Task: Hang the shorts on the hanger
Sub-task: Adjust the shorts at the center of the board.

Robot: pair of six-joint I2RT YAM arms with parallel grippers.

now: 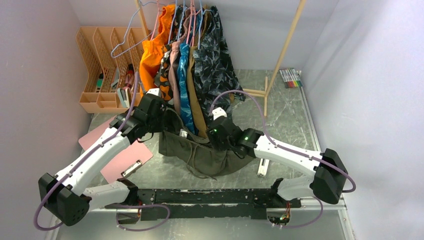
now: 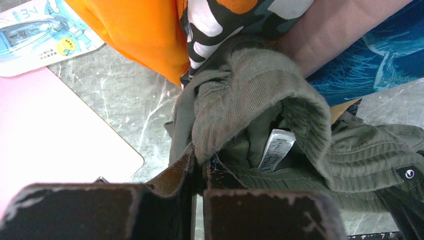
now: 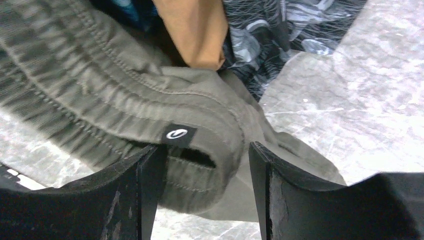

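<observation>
The olive-green shorts [image 1: 200, 154] lie bunched on the table below the hanging clothes, with the waistband lifted at the left. My left gripper [image 1: 161, 119] is shut on the ribbed waistband [image 2: 240, 85], and a white care label [image 2: 274, 150] shows inside; in the left wrist view the left gripper [image 2: 202, 167] pinches the fabric. My right gripper [image 1: 220, 134] is open; in the right wrist view the right gripper [image 3: 202, 167] straddles the waistband end with its black logo tag [image 3: 178, 134]. The light-blue hanger [image 1: 114, 48] hangs at the rack's left end, apart from both grippers.
Several garments hang on the wooden rack [image 1: 286, 45], among them an orange one [image 1: 151, 55] and a dark camouflage one [image 1: 217, 62]. An orange file organiser [image 1: 102, 60] stands back left. A pink clipboard [image 1: 120, 157] lies left. Markers [image 1: 290, 78] lie back right.
</observation>
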